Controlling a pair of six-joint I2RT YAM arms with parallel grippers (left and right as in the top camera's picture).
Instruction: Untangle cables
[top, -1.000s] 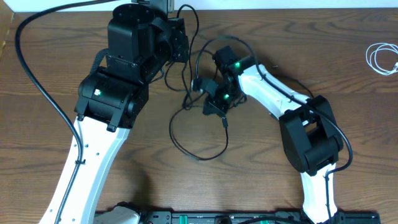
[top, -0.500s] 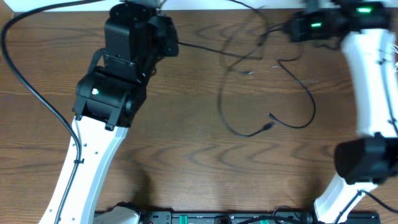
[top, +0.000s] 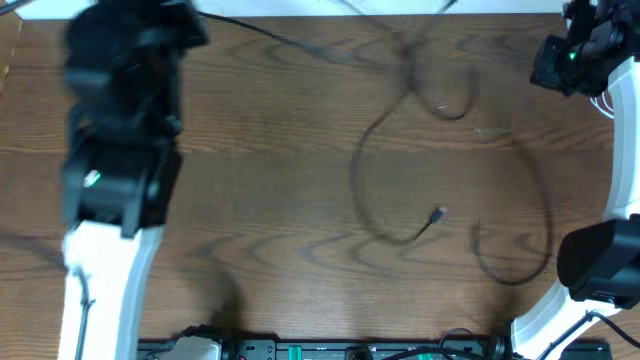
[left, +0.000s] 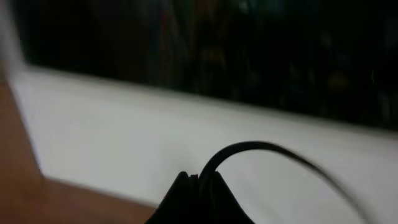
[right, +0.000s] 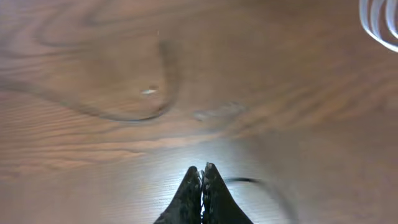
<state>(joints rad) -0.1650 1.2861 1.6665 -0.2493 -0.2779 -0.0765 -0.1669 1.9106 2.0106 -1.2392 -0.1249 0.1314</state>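
Pinched shut at the left gripper (left: 199, 185) on one of the black cables (top: 362, 175), that cord arching up and right out of the tips. Pressed together too at the right gripper (right: 202, 177), a blurred dark cord lying on the table beyond the tips, not gripped. Reaching to the table's (top: 250, 210) back-left corner with the left arm (top: 115, 190), blurred. Standing along the right edge with the right arm (top: 625, 160). Sprawled in loose loops mid-table, one plug (top: 437, 213) lying flat. Coiled near the right gripper, apart: white cable (right: 379, 18).
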